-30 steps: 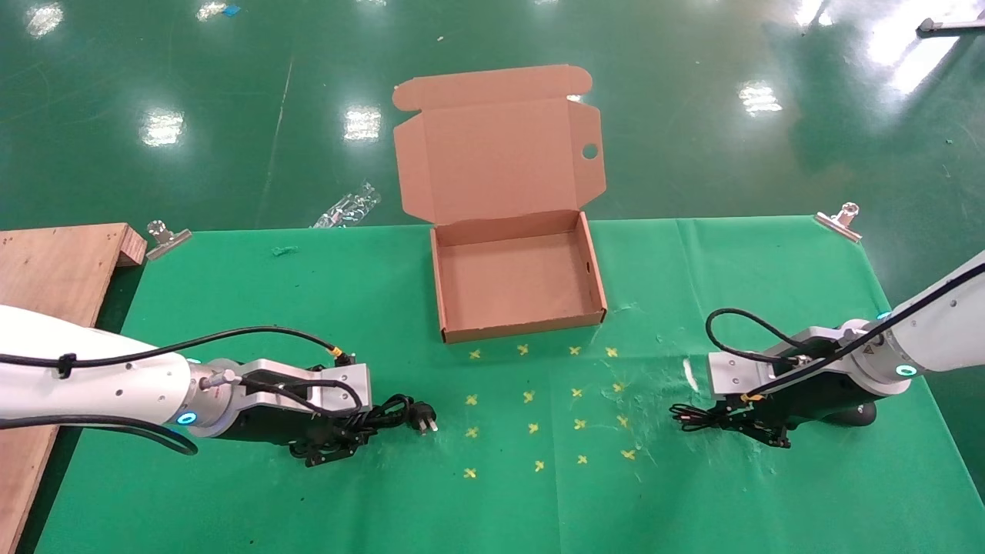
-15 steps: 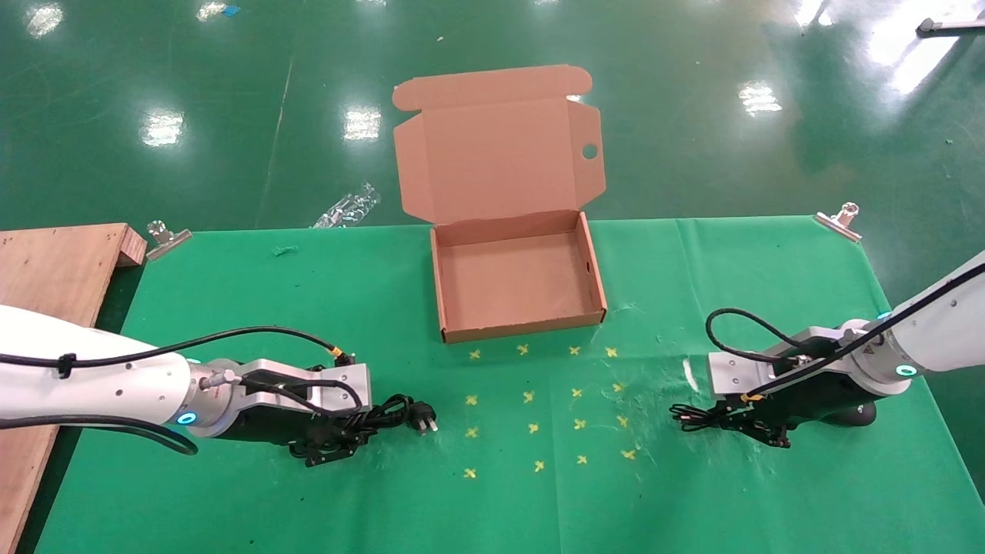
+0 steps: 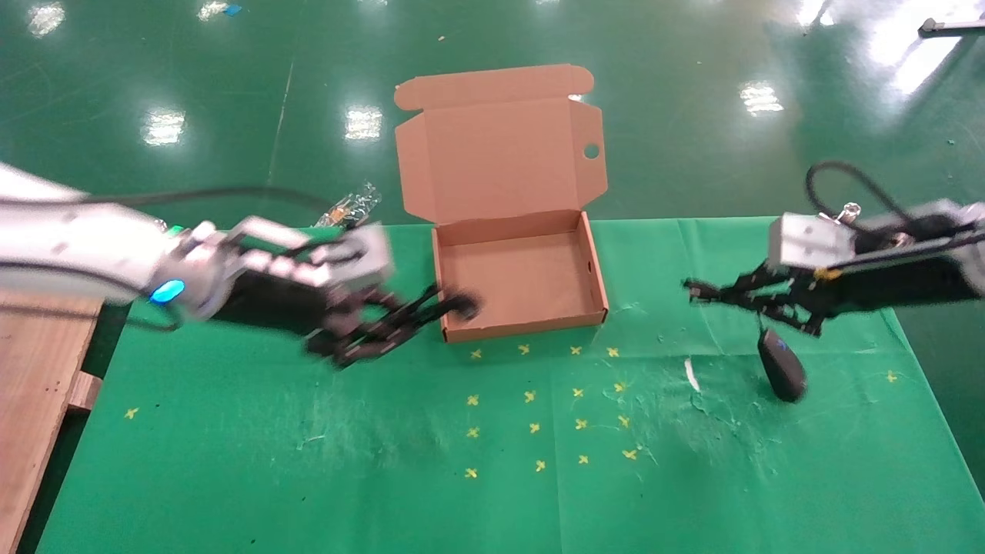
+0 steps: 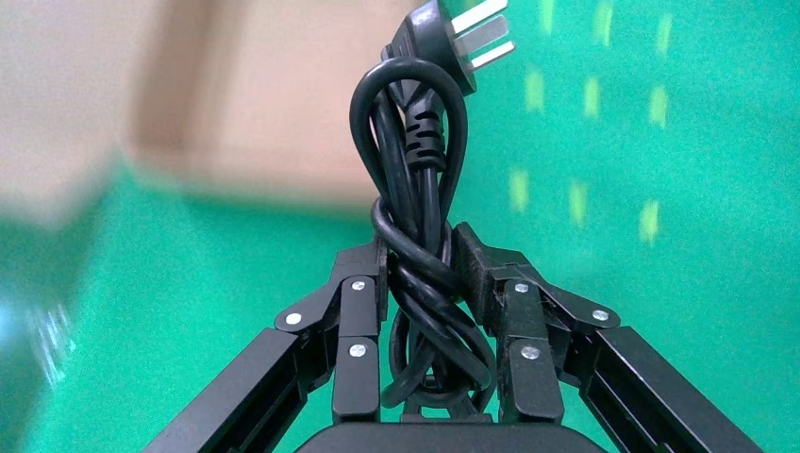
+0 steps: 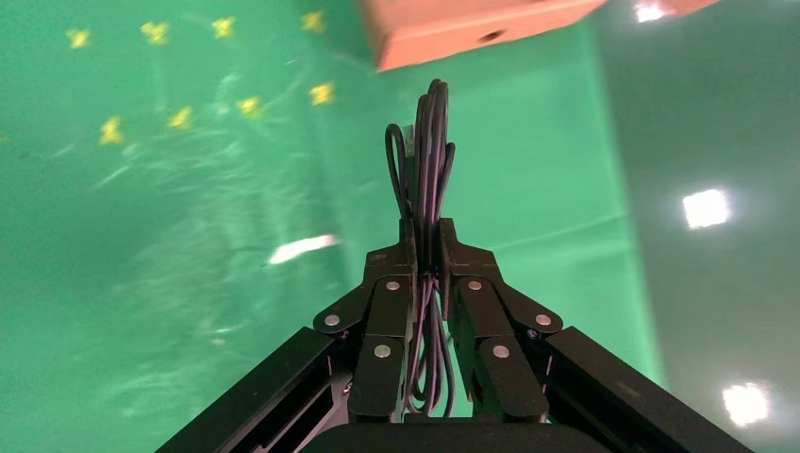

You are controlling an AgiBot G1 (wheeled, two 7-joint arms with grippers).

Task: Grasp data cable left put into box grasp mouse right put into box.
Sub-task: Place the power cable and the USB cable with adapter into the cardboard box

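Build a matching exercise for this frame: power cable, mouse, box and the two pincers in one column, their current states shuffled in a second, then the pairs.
Things:
1. power cable
2. mouse
3. box
4. right pincer

States:
A. open, nothing inside, lid standing up
B. shut on a bundle of thin wire
C. hanging below that bundle
D. clamped in the left pincer, plug pointing outward

Pairs: 1-D, 2-C, 3-A, 4-B

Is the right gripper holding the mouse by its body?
No, the right gripper is shut on the bundled thin wire, and the mouse hangs below it.
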